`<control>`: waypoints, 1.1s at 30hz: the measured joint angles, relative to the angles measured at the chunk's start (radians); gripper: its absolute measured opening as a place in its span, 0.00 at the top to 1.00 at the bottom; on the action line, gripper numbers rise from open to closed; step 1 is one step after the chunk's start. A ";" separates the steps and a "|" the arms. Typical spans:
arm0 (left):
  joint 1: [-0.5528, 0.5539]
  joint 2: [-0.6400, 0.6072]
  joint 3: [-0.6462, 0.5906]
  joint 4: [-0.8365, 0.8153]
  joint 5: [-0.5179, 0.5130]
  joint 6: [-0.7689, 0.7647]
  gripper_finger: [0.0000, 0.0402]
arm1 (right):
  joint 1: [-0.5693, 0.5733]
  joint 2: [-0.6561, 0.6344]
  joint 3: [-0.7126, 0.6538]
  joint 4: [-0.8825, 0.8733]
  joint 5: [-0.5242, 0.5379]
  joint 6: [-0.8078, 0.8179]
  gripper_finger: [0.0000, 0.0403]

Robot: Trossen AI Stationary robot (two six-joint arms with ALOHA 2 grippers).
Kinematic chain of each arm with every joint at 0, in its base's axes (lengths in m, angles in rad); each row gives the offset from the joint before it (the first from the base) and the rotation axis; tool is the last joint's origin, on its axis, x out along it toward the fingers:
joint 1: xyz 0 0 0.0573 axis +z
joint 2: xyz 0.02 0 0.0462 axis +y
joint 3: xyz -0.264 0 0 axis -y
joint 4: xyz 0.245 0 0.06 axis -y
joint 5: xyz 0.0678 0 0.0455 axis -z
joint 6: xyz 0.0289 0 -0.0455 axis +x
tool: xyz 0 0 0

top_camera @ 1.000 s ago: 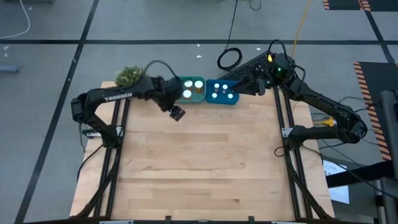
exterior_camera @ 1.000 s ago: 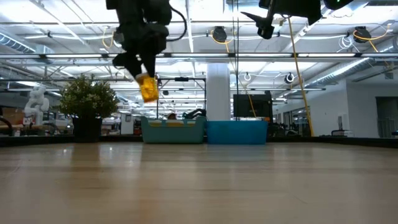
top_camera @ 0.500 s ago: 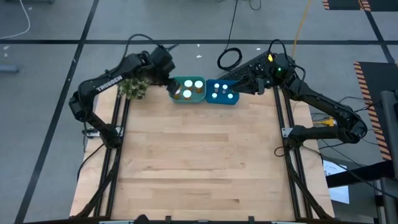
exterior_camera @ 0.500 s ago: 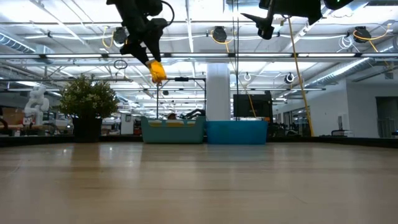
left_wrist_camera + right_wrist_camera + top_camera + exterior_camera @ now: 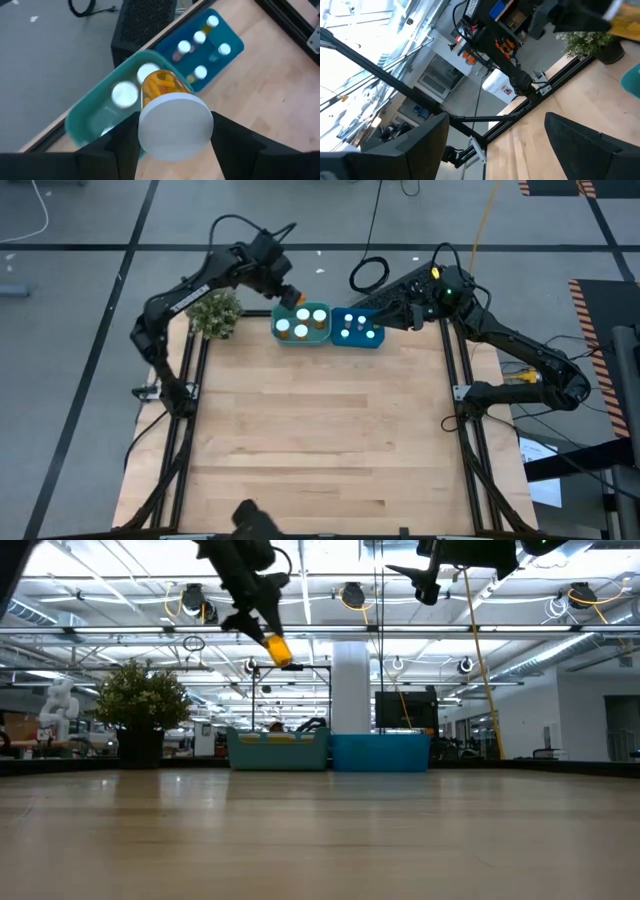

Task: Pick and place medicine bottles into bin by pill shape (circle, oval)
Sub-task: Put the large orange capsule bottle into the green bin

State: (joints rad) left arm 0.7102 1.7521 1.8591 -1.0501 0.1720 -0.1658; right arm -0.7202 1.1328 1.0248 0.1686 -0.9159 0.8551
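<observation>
high: overhead, down | low: table-level, level | wrists: close | shared: teal bin [image 5: 302, 325]

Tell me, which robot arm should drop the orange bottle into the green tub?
Probably the left. Its left gripper already holds the medicine bottle above the teal tub. The right gripper hangs near the blue tub, holding nothing.

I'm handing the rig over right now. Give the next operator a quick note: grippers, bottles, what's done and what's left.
Left gripper is shut on a bottle, held in the air over the far end of the teal bin.
Right gripper is open, empty, waiting above the far right edge beside the blue bin.
Done: four capped bottles in the teal bin, five in the blue bin. No loose bottles show on the table.
Left: lower and release the held bottle, seemingly the last, into the teal bin.
</observation>
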 joint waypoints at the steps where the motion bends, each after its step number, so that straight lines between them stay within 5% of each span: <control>1: -0.004 0.028 0.030 -0.001 0.008 0.000 0.48 | 0.000 0.000 0.000 -0.001 0.000 0.001 0.21; 11: -0.048 0.273 0.272 -0.157 0.015 0.029 0.44 | 0.000 0.000 0.000 -0.001 0.000 0.023 0.21; 33: -0.152 0.434 0.279 -0.140 -0.148 -0.004 0.46 | 0.000 0.000 0.000 -0.019 -0.001 -0.067 0.21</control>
State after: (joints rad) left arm 0.5581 2.1857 2.1376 -1.1902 0.0237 -0.1701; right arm -0.7201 1.1328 1.0248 0.1498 -0.9166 0.7879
